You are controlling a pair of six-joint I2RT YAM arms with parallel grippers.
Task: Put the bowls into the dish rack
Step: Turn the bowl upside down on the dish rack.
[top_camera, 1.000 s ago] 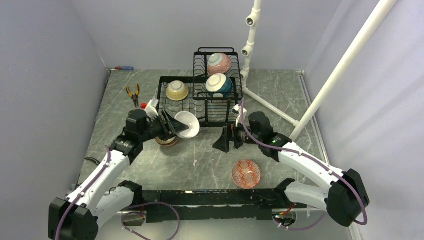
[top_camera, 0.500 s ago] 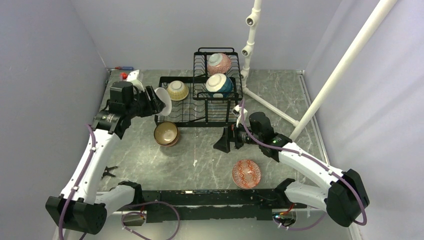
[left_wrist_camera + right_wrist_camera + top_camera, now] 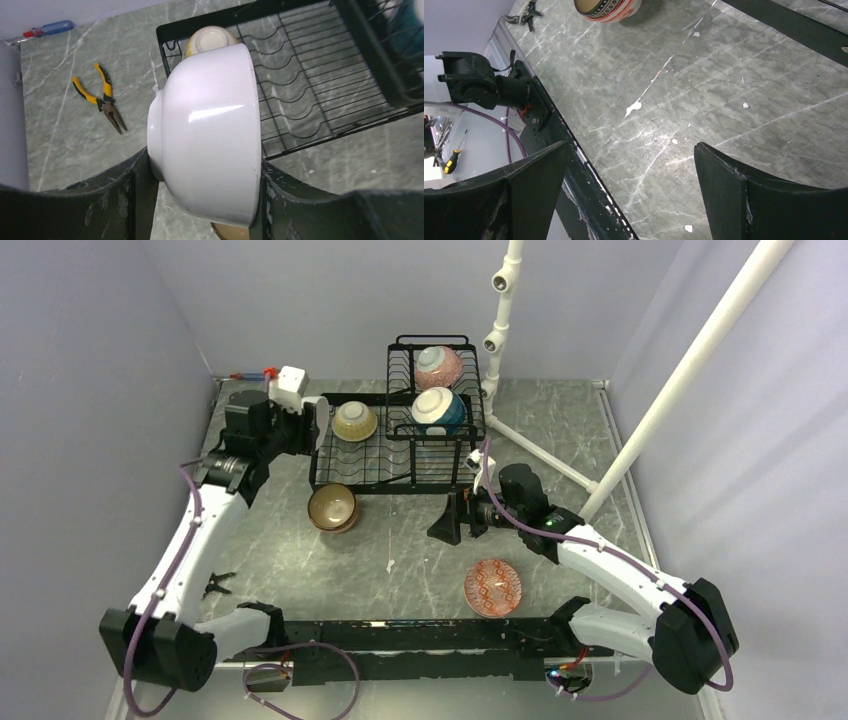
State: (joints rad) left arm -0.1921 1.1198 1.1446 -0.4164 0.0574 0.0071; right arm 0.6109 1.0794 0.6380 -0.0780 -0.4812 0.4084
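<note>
Left claw [image 3: 204, 180] is clamped on a white bowl [image 3: 210, 125], which is tipped on edge. Within the last second it swung from above the brown bowl [image 3: 331, 507] to the left end of the rack [image 3: 380, 462], just beside the cream bowl [image 3: 354, 421] standing there. Placement looks next. Right claw [image 3: 630, 165] is wide open, empty, unmoved. Brown bowl and red bowl [image 3: 492, 587] wait on the table [image 3: 420, 560].

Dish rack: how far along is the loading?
Done: three bowls in the dish rack, cream-yellow bowl on the base, pink bowl and teal-and-white bowl in the raised basket. In hand: left hand holds a white bowl at the rack's left end. Left: brown bowl and red-patterned bowl on the table; right hand open, empty.
</note>
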